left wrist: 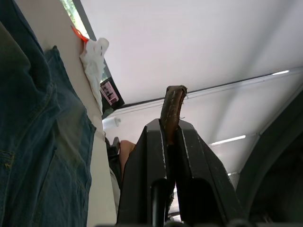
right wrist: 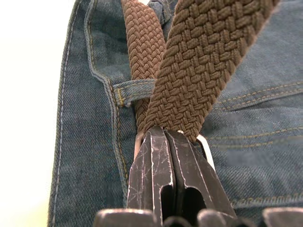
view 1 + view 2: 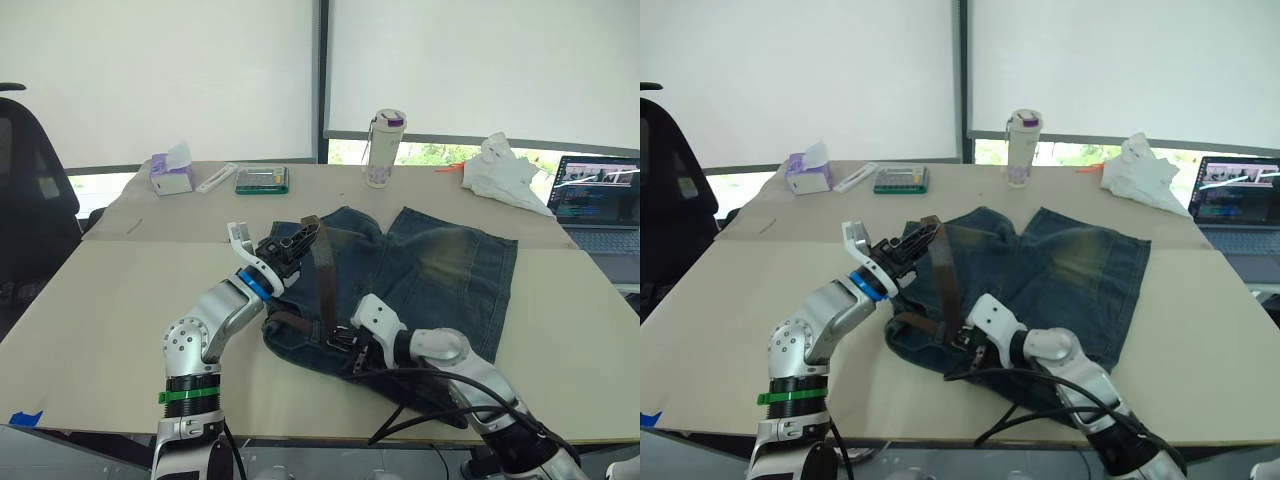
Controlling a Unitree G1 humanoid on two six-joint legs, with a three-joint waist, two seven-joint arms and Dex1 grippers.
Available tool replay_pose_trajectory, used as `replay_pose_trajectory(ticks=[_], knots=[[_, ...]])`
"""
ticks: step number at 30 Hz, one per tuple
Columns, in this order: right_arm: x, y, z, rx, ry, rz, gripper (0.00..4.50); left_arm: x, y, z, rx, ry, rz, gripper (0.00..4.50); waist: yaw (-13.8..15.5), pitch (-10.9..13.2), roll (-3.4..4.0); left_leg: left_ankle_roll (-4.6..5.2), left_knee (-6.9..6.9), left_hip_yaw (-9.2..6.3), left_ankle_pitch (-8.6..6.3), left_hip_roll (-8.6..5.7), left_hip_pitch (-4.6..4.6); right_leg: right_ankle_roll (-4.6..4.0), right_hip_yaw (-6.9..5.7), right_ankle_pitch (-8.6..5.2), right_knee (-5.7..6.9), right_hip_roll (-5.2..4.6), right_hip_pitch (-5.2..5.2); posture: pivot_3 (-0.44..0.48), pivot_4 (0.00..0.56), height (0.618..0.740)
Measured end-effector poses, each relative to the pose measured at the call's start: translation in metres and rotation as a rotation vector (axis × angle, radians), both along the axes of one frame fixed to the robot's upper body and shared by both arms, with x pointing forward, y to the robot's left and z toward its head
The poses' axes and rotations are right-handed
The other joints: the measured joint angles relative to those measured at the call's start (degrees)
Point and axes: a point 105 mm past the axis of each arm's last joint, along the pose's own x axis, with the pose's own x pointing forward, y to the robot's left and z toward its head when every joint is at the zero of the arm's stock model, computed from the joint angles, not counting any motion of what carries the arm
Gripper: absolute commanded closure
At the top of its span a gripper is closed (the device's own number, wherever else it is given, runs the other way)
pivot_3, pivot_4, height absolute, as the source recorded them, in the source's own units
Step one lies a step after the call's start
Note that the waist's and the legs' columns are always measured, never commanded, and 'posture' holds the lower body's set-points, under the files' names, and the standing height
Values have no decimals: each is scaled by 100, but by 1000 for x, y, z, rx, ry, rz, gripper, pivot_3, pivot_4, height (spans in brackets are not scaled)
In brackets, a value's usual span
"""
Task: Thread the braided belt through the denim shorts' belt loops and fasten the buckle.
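Leftmost, we see the left gripper [image 3: 297,240] raised over the left edge of the denim shorts [image 3: 440,270], its fingers [image 1: 156,156] pressed together on the free end of the braided belt [image 3: 322,270]. From there the dark brown woven strap runs down across the faded blue-grey denim to the waistband at the table's [image 3: 100,300] near side. Further right, the right gripper [image 3: 358,355] sits at that waistband, its jaws clamped on the belt by the silvery buckle [image 2: 206,149], just beside one of the belt loops [image 2: 132,91].
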Motion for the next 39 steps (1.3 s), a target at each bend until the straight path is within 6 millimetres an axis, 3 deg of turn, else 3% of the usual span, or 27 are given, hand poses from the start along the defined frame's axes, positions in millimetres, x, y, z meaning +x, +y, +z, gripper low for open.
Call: replay_pose_trajectory(ticks=[4, 12, 25, 39], knots=[[-11, -5, 5, 153, 36, -36, 4471, 3, 7, -9, 46, 17, 41, 4500, 16, 1, 2, -3, 0, -12, -2, -1, -22, -2, -12, 1, -21, -3, -6, 0, 150, 740], [-22, -9, 6, 280, 39, -108, 4471, 4, 11, -17, 78, 34, 63, 4500, 0, 15, 16, -3, -1, -15, -2, 2, -33, -3, -14, 2, -23, -5, -15, 0, 150, 740], [1, -17, 6, 186, -70, -193, 4471, 11, 28, -21, 59, 56, 128, 4500, -3, 22, 21, -3, -1, -15, -2, 0, -33, -3, -18, 2, -24, -2, -15, 0, 150, 740], [0, -8, 4, 138, -100, -90, 4471, 23, 48, -36, 72, 105, 214, 4500, -23, 22, 21, -3, -3, -15, -2, 3, -26, -3, -20, 2, -24, 1, -10, 0, 150, 740]])
